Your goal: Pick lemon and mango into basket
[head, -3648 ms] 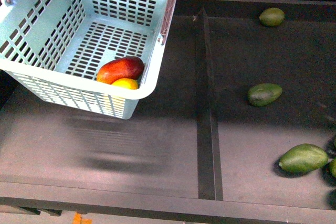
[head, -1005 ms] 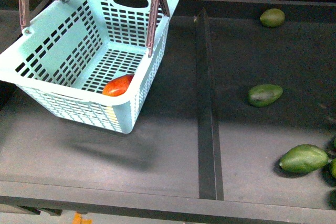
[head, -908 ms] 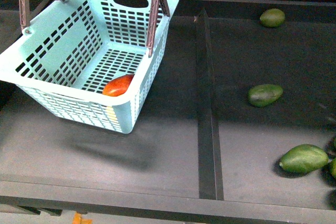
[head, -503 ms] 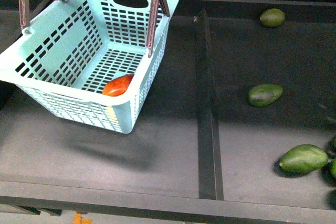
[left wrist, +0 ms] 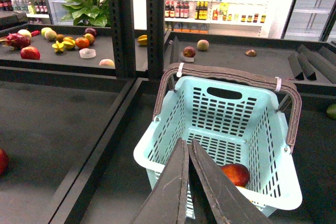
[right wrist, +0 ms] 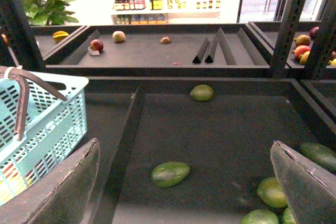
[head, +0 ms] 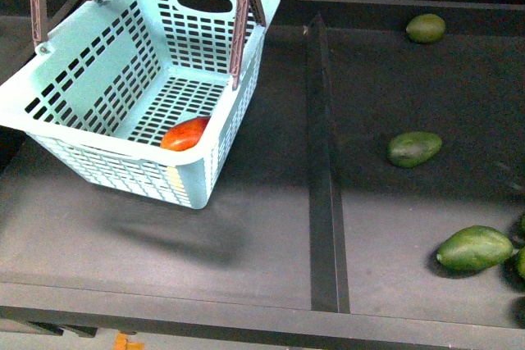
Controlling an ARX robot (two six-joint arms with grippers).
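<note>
Several green fruits (head: 414,148) beyond the divider (head: 321,161), perhaps avocados

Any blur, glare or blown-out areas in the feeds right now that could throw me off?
Front view: sharp, evenly lit; the basket casts a soft shadow on the dark shelf. Left wrist view: sharp on the mango, bright shop background but readable. Right wrist view: the lit background at the top is washed out; the green fruits stay clear.

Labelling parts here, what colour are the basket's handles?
Brown, tied with white zip ties; the basket handles show best in the left wrist view.

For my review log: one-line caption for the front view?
Red-orange mango lies in the light blue basket; dark green fruits scattered right of the divider.
</note>
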